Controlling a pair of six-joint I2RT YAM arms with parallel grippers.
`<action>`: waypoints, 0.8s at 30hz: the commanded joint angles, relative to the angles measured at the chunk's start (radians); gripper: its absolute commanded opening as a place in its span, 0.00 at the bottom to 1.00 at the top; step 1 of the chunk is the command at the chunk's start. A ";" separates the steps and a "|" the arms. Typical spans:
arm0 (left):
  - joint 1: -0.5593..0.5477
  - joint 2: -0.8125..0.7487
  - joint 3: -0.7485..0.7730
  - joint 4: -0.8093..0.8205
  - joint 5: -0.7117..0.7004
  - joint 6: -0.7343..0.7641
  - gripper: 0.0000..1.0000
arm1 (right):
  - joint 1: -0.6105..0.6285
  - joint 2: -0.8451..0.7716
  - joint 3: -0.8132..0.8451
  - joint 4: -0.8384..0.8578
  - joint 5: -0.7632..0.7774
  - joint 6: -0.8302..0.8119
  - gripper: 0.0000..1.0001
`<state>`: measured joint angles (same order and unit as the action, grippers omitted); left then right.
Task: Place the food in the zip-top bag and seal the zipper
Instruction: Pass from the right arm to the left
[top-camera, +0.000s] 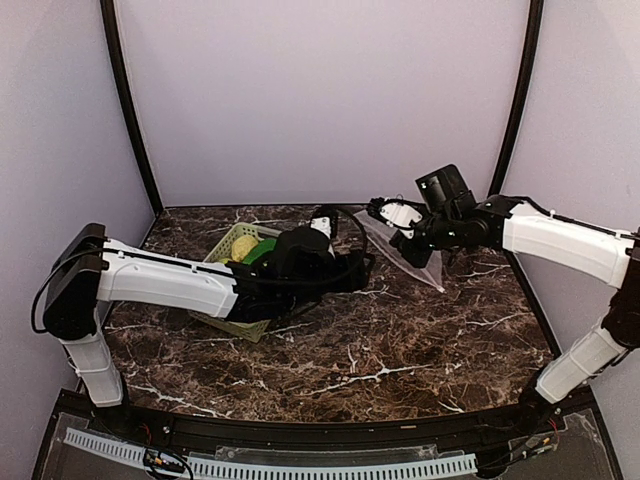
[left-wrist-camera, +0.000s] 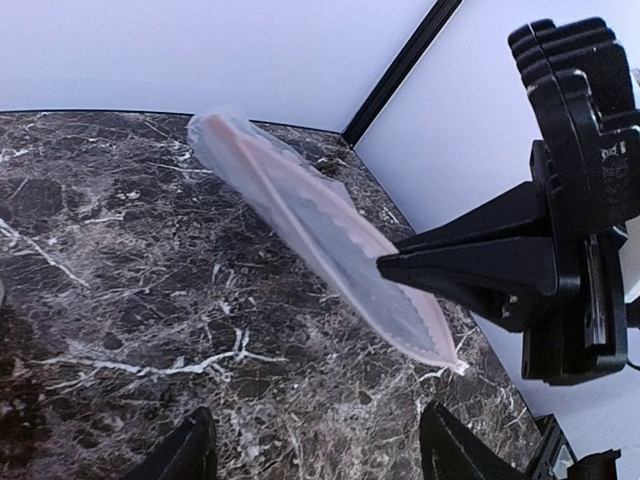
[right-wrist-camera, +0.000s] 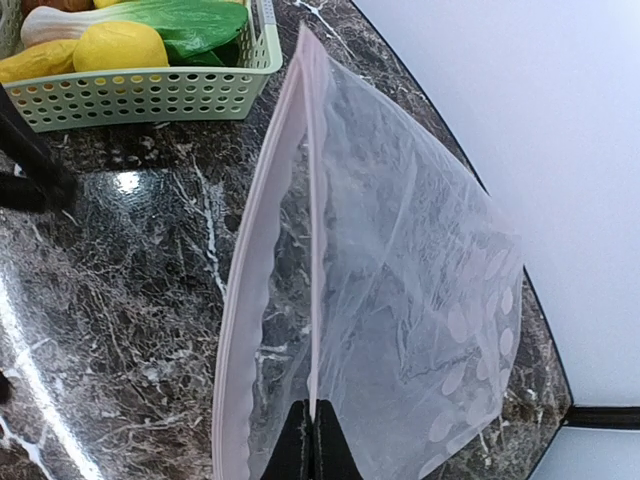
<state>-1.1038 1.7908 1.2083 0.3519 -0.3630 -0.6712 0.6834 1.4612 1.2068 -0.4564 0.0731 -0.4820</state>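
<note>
Right tool (right-wrist-camera: 312, 445) pinches zip-top bag (right-wrist-camera: 400, 280); food (right-wrist-camera: 120, 45) lies in basket (right-wrist-camera: 150, 100).

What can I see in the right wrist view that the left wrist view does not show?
Only right wrist: the basket with yellow food and bok choy, and white dots on the bag. Only left wrist: the right gripper seen from outside, pinching the bag, and the left gripper, open and empty. Both: the bag, its zipper and the marble table.
</note>
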 joint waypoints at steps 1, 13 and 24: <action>-0.002 0.047 0.080 0.102 0.006 -0.053 0.68 | 0.003 0.013 0.050 0.008 -0.068 0.094 0.00; 0.006 0.181 0.223 -0.008 -0.059 -0.183 0.61 | 0.004 0.007 0.063 0.000 -0.137 0.158 0.00; 0.031 0.236 0.174 0.120 -0.083 -0.185 0.53 | 0.002 -0.014 0.064 0.000 -0.108 0.167 0.00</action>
<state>-1.0847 2.0216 1.4105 0.3904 -0.4248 -0.8684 0.6819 1.4696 1.2453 -0.4679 -0.0402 -0.3351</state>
